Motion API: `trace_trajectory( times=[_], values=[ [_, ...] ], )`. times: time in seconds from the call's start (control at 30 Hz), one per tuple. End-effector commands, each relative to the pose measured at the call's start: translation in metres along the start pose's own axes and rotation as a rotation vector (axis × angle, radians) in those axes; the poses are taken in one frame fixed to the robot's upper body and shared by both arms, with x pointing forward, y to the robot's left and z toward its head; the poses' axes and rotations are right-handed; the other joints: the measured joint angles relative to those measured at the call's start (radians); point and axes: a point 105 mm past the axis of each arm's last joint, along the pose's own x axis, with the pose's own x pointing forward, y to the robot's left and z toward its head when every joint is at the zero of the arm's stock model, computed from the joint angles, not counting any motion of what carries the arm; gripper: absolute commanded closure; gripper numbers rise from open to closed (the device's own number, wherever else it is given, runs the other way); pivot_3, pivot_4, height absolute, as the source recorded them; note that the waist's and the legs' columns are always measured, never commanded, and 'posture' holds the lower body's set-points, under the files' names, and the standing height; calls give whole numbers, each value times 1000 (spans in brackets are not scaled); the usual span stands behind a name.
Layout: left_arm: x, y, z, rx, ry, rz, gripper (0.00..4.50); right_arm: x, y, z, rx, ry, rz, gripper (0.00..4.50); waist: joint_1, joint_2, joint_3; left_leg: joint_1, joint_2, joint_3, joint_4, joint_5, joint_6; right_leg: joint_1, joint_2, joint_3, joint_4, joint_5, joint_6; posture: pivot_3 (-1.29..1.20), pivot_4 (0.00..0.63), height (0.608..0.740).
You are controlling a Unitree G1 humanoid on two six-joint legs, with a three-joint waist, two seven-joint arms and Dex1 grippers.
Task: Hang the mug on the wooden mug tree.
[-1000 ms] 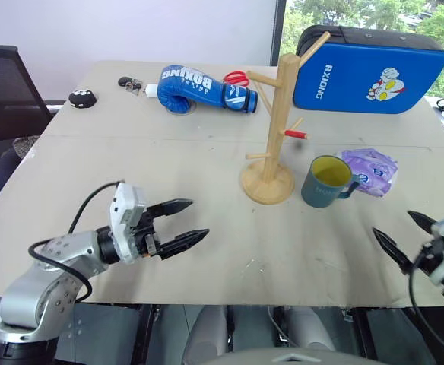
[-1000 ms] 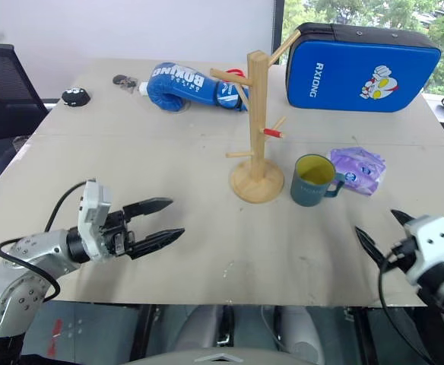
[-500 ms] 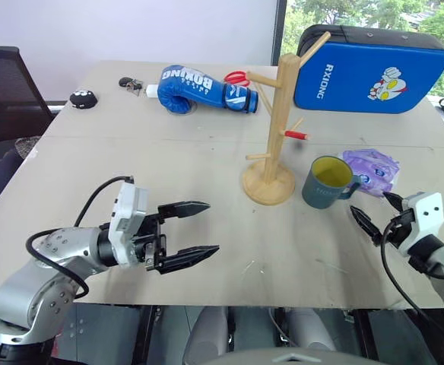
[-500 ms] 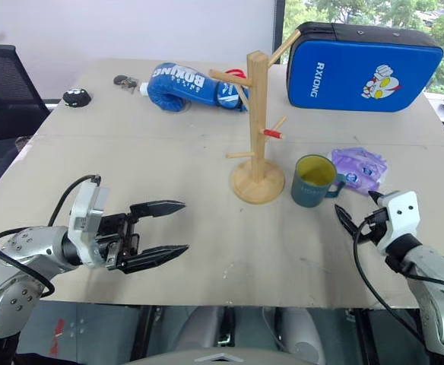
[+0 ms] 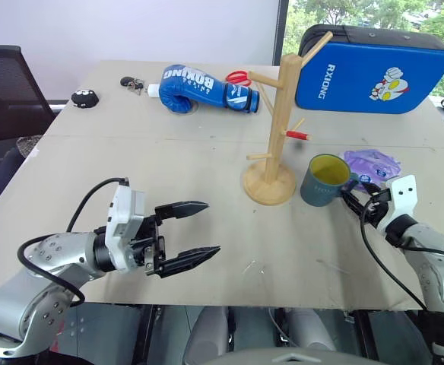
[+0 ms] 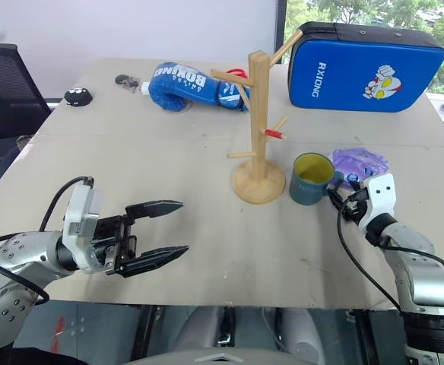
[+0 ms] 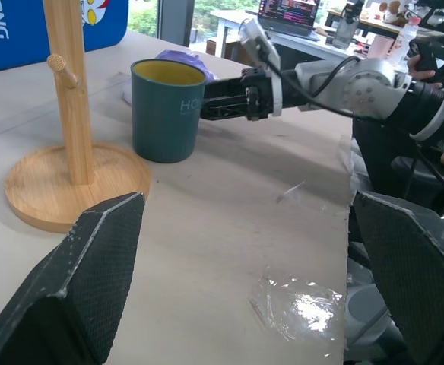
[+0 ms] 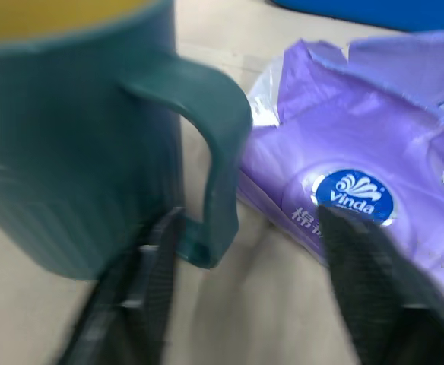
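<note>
Table [image 5: 207, 152] carries the mug tree [image 5: 275, 129] with the mug [image 5: 325, 181] upright just beside its base. Step in hand looks like the grasp: the right gripper [image 5: 361, 202] straddles the handle, fingers parted, not yet clenched. Next it must close squarely on the handle. The left gripper [image 5: 191, 232] hangs spread and empty, well apart.

R gripper [image 5: 356, 199] at mug [image 5: 325, 181] handle; L gripper [image 5: 199, 230] open.
</note>
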Motion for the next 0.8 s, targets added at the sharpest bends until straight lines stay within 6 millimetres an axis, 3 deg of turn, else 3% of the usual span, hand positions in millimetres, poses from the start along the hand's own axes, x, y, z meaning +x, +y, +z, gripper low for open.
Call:
trace_trajectory(
  times=[0.03, 0.1, 0.23, 0.57, 0.8],
  values=[
    [-1, -2, 11, 52, -28, 5, 0, 4, 0, 12, -26, -60, 2, 3583, 0, 0, 0, 0, 0, 0, 0, 0, 0, 0, 0, 0, 0, 0, 0, 0, 150, 740],
    [-1, -1, 11, 50, -33, 10, 0, 5, 0, 15, -27, -75, 7, 4473, 0, 0, 0, 0, 0, 0, 0, 0, 0, 0, 0, 0, 0, 0, 0, 0, 150, 740],
    [-1, 1, 12, 36, -59, 21, 0, 0, 5, 32, -43, -129, 49, 4473, 0, 0, 0, 0, 0, 0, 0, 0, 0, 0, 0, 0, 0, 0, 0, 0, 150, 740],
    [-14, 11, 11, 48, -178, 88, 0, -42, 46, 111, -179, -217, 323, 4473, -1, 1, 1, 0, 0, 0, 0, 0, 0, 0, 0, 0, 0, 0, 0, 0, 150, 740],
    [-29, 11, 13, 36, -245, 89, 0, -36, 66, 154, -273, -210, 396, 4473, -5, 0, 1, 1, 1, 0, 1, 0, 0, 0, 0, -1, 0, 0, 0, 0, 150, 740]
  ],
)
